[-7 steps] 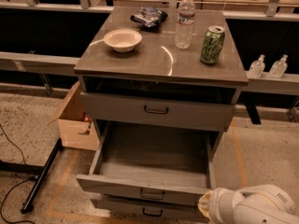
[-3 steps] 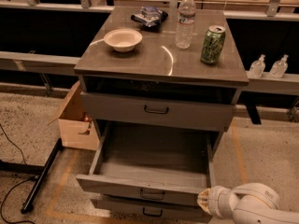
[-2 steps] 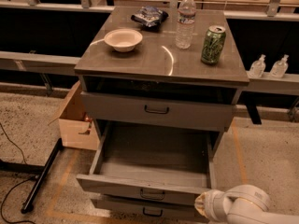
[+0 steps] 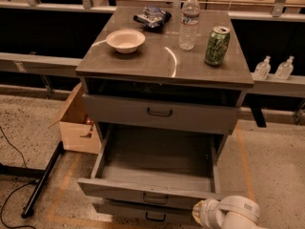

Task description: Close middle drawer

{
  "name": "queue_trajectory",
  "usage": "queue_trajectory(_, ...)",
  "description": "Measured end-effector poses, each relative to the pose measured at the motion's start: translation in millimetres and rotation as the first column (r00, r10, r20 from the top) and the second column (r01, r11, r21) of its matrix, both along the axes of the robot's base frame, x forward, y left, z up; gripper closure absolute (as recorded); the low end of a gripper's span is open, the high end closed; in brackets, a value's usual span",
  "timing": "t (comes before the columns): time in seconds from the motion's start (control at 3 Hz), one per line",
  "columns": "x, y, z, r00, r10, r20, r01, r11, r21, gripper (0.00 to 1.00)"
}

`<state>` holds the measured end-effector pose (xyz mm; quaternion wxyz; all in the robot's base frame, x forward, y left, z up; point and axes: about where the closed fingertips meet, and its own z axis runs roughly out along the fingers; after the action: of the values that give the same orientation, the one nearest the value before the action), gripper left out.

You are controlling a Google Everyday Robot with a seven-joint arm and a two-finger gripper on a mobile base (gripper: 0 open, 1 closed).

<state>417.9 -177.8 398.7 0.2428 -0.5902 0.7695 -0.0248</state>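
- The middle drawer (image 4: 143, 191) sits in the lower centre of the frame, pulled far out of the grey cabinet, so that its bare grey inside shows from above.
- A small dark wire handle (image 4: 155, 199) sits at the middle of its front panel.
- The pincer (image 4: 200, 210) is at the bottom edge, right of centre, on the end of a rounded white arm. It is just beside the right end of the middle drawer's front. It is pressed together, but I cannot tell whether it touches the panel.
- Above, the top drawer (image 4: 159, 112) has a taller front and stands slightly out, with a dark gap under the worktop (image 4: 157, 61).
- Below, the lowest drawer (image 4: 138, 214) shows only a strip of its front, with its handle near the bottom edge.
- On the worktop, a pale bowl (image 4: 125, 40) stands at the left.
- A clear water bottle (image 4: 189, 22) stands upright right of centre. Its label is too small to read.
- A green can (image 4: 217, 46) stands just right of the bottle. The printing on it cannot be read.
- A dark crumpled snack packet (image 4: 152, 17) lies at the back, between bowl and bottle. Its writing is not legible.
- An open cardboard box (image 4: 78, 123) stands on the floor against the cabinet's left side.
- Two small clear bottles (image 4: 273, 68) stand on a ledge at the right of the frame.
- A black pole (image 4: 43, 180) lies slanting on the speckled floor at lower left.
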Motion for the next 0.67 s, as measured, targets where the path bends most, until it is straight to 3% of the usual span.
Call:
queue_trajectory(0.33, 23.3, 23.3, -6.6, 0.9970, -0.056, 0.054, 0.054, 0.998, 0.039, 1.00)
queue_trajectory(0.67, 55.6, 43.8, -7.0, 0.9870, -0.045, 0.154, 0.040, 0.999, 0.035, 1.00)
